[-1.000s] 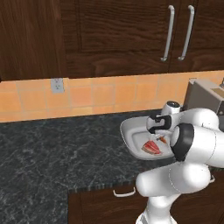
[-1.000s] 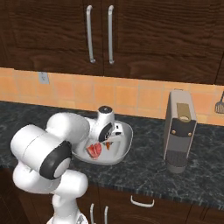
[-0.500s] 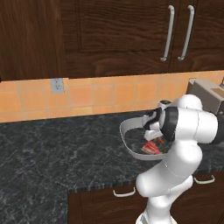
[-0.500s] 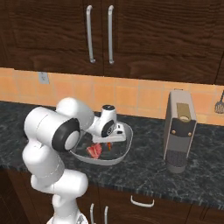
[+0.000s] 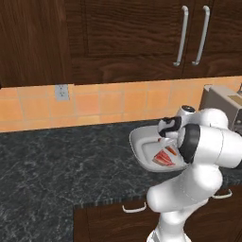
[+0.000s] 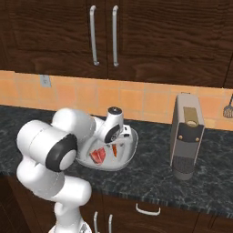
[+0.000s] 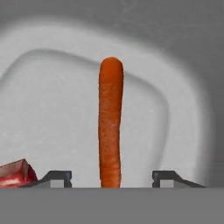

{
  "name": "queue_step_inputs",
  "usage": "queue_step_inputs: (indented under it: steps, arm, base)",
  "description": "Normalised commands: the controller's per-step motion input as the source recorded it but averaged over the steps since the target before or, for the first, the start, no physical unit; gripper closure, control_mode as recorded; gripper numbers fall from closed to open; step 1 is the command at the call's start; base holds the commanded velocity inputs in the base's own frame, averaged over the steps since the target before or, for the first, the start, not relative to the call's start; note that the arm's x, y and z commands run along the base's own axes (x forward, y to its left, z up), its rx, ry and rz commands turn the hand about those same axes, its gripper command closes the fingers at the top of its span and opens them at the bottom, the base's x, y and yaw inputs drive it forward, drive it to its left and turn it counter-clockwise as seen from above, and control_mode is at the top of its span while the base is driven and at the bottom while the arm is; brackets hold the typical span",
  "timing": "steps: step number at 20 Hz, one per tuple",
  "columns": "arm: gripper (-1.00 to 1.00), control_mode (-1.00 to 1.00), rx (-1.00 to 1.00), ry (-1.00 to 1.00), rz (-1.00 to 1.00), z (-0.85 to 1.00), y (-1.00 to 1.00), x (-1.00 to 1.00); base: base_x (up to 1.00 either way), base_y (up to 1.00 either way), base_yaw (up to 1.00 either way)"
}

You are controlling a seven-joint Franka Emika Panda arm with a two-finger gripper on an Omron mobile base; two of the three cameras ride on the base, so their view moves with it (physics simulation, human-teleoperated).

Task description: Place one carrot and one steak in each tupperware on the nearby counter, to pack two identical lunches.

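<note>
On the counter, the rounded-corner tupperware sits just in front of the orange tile backsplash, with the robot's bent arm arched over it. Inside the tray lie a steak and a carrot; from the right base view the steak is toward the left of the tray and the carrot just beside it on the right, though whether the two touch is hard to tell at this size. The end effector hangs low over the tray, its two dark fingertips spread wide with a clear gap on each side of the carrot, gripping nothing. In the hand view the carrot lies flat on the pale tray floor, running straight away from the gap between the tips, its rounded end pointing at the far curved wall, and a corner of the steak shows next to the left tip. A beige-grey coffee machine stands on the counter to the right of the tray, well apart from it. Dark brown upper cabinets with silver handles hang above the backsplash, and a wall outlet is set in the tiles to the left
</note>
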Motion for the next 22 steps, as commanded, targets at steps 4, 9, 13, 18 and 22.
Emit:
queue_step_inputs:
  steps: [4, 9, 13, 18, 22]
  arm:
    - [-1.0, -1.0, 0.0, -0.25, 0.0, 0.88, 0.04, -0.58]
    - [-1.0, -1.0, 0.08, -0.05, -0.06, 0.94, 0.23, -0.81]
    - [-1.0, -1.0, 0.01, -0.16, -0.24, 0.66, 0.54, -0.65]
    - [-1.0, -1.0, 0.0, -0.09, -0.13, 0.7, 0.25, -0.74]
    - [-1.0, -1.0, 0.0, -0.15, 0.0, 0.6, 0.03, -1.0]
  base:
    - [0.0, 0.0, 0.0]
    - [0.0, 0.0, 0.0]
    - [0.0, 0.0, 0.0]
    - [0.0, 0.0, 0.0]
    - [0.0, 0.0, 0.0]
